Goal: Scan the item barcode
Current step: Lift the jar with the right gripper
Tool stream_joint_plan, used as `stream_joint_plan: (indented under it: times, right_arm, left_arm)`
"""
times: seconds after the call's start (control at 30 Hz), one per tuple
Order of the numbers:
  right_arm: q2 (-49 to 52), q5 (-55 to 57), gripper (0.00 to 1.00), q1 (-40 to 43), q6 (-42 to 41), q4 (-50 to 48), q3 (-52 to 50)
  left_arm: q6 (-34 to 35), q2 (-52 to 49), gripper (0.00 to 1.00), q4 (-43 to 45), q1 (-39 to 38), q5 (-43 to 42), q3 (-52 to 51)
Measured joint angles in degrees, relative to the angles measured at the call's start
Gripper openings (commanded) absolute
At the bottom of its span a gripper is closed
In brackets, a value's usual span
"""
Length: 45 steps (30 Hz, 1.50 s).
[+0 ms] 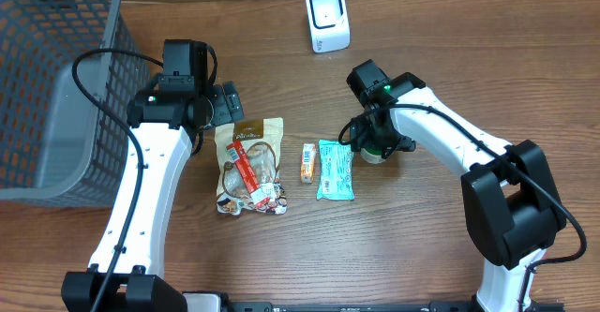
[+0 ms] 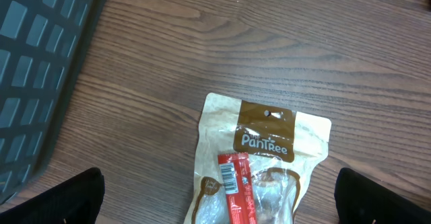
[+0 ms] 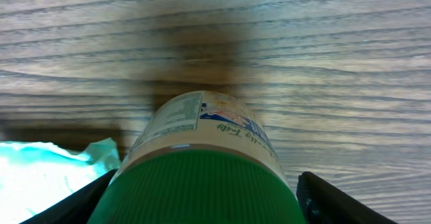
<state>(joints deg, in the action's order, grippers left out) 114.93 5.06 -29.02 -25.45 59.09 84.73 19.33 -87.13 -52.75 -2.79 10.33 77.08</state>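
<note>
Bottle (image 3: 202, 126) between right jaws, grip uncertain; teal packet (image 1: 335, 170) just beside; left jaws wide above pouch (image 2: 264, 143), basket (image 1: 56, 50) near.

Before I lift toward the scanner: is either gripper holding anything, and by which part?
Left gripper is open, holding nothing, above the snack pouch. Right gripper straddles the bottle at its green cap; whether it grips cannot be told.

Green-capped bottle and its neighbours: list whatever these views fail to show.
Bottle: the right wrist view's bottom edge cuts the cap; label blurred, no barcode legible; overhead, the right gripper covers most of it.
Brown pouch: lower part cut off by the left wrist view's bottom edge.
Orange packet: print too small overhead.
</note>
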Motion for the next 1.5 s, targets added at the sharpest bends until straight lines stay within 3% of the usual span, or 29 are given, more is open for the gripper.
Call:
stream_joint_plan:
  times: [0.47, 1.17, 1.33, 1.5]
  right_arm:
    - [0.0, 0.9, 0.82, 0.0, 0.0, 0.5, 0.0]
    - [0.0, 0.3, 0.79, 0.0, 0.0, -6.2, -4.3]
    - [0.0, 0.3, 0.74, 0.0, 0.0, -5.6, -4.3]
    - [0.0, 0.3, 0.62, 0.0, 0.1, -4.2, -4.3]
  left_arm:
    - [0.0, 0.0, 1.0, 0.0, 0.0, 0.0, 0.0]
    - [0.0, 0.0, 1.0, 0.0, 0.0, 0.0, 0.0]
    - [0.0, 0.0, 0.99, 0.0, 0.0, 0.0, 0.0]
    - [0.0, 0.0, 0.99, 0.0, 0.0, 0.0, 0.0]
